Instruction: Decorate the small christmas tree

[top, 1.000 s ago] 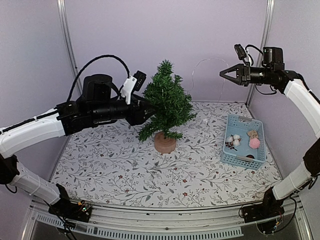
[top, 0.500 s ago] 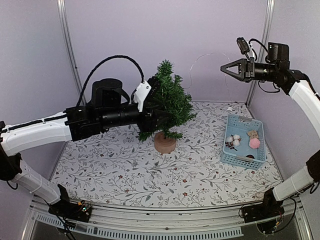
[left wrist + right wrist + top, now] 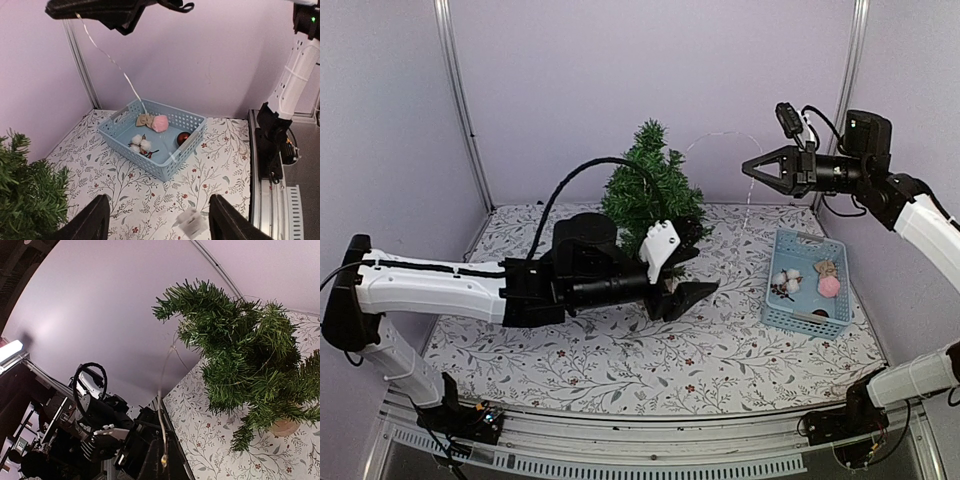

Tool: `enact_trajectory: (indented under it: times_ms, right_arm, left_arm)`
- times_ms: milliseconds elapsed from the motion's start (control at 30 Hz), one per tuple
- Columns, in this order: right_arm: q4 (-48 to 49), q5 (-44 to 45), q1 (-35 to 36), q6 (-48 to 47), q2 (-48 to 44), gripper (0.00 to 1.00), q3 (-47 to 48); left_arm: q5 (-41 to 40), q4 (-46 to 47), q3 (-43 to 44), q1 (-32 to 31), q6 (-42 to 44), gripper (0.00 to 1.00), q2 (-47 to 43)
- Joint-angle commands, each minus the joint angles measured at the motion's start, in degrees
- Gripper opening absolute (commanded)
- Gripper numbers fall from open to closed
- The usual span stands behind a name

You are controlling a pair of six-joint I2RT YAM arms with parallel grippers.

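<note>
Floral table (image 3: 570, 350), lilac walls | small christmas tree (image 3: 650, 190) at 12 o'clock, light wire (image 3: 160, 405) looks partly draped | your right pincer (image 3: 750, 167) clenched on the light wire | left pincer (image 3: 159, 220) released, empty | ornaments (image 3: 160, 122) unhung in basket (image 3: 150, 167) at 3 o'clock

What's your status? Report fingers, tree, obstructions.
Left fingers open, empty, beside the small christmas tree. Right fingers shut on light wire, raised. Wire draped over tree. Left arm across its front.
</note>
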Motion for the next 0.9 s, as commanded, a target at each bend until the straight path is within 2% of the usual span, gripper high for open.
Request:
enact_trajectory:
  times_ms: [0, 100, 367, 633, 667, 733, 867]
  right_arm:
    - [8.50, 3.41, 0.99, 9.28, -3.64, 0.00, -4.43]
    - [8.77, 4.83, 1.51, 10.99, -5.07, 0.00, -6.03]
    - [8.15, 7.04, 1.72, 11.86, -7.93, 0.00, -8.02]
    - [10.57, 5.40, 2.55, 13.23, -8.40, 0.00, -8.73]
    - [10.88, 4.97, 2.83, 13.40, -8.32, 0.00, -8.71]
    - [11.38, 4.35, 3.19, 13.46, -8.12, 0.00, -8.76]
    - [11.91, 3.71, 3.33, 13.29, -8.13, 0.00, -8.56]
  left_arm:
    - [-6.03, 11.02, -1.12, -2.35, -0.49, 0.70, 3.68]
    - [-8.42, 14.20, -0.13, -2.96, -0.41, 0.69, 6.87]
    - [-7.48, 17.48, 3.71, -3.06, -1.80, 0.62, 13.35]
    - [-13.04, 18.82, 6.42, -2.91, -3.06, 0.52, 17.65]
    - [-12.17, 19.22, 6.76, -2.89, -2.95, 0.50, 18.10]
    - [-9.30, 19.74, 7.66, -2.71, -2.59, 0.38, 18.97]
    - [-6.51, 20.64, 8.68, -2.63, -2.58, 0.05, 20.01]
